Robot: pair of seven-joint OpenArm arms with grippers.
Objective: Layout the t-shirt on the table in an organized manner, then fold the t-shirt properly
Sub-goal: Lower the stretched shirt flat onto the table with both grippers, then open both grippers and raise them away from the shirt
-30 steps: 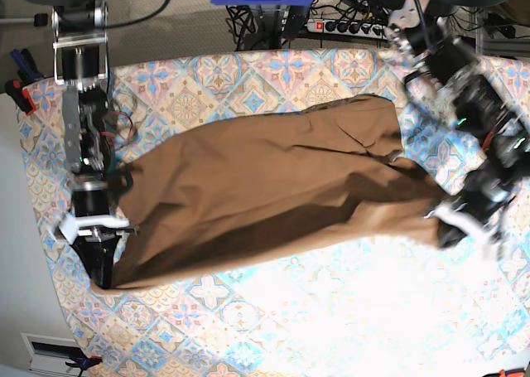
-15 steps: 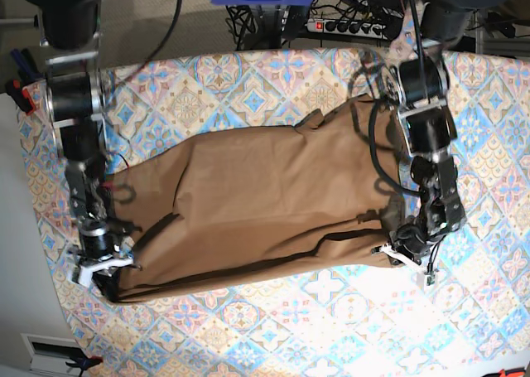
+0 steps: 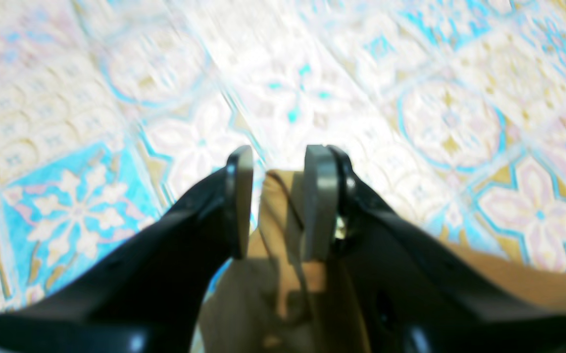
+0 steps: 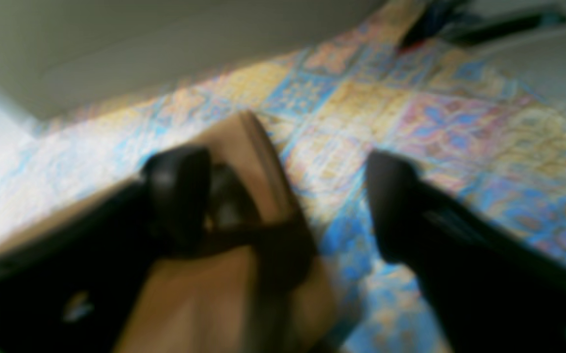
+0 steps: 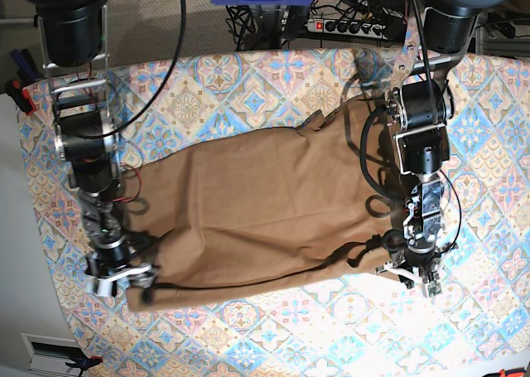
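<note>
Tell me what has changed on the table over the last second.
Both arms drew the t-shirt toward the table's near side and lowered it flat. The right gripper has now opened; the left gripper is parting, fabric still between its jaws. The patterned cloth stayed put.

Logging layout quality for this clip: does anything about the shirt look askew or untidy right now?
Yes. The t-shirt lies slanted across the table, not square to its edges. Its upper right corner is bunched, and a dark crease runs along the lower edge. A fold of cloth sits between the left gripper's jaws.
</note>
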